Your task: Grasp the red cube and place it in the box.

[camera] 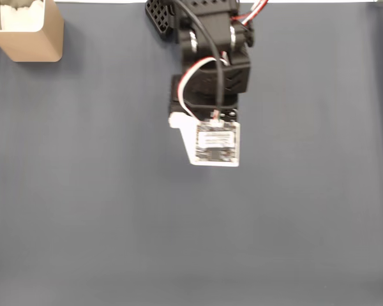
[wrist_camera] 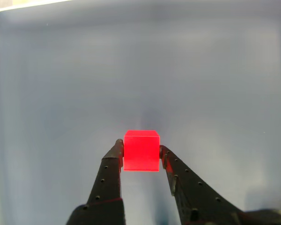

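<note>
Two black fingertips point(wrist_camera: 118, 149) press the left and right faces of the small bright red matte cube point(wrist_camera: 141, 150) in the wrist view, so your black two-finger gripper point(wrist_camera: 141, 152) is clenched on it, with the cube right at the tips. Whether the cube rests on the dark grey-blue desk point(camera: 83, 210) or is already lifted clear, I cannot tell from here. In the fixed view the black arm with its white camera board point(camera: 216, 143) sits near the middle top of the scene, and the tan cardboard-coloured box point(camera: 29, 32) with rounded corners stands far off in the top left corner, well apart from the arm.

I judge the step in hand to be the carry. Keep the clamp firm, because the hold is only at the tips and the cube could twist out. Raise it well above the desk before swinging towards the box, since the walls look tall. Bring the cube over the whitish opening, centre it there, then let go only once it is inside the rim.
</note>
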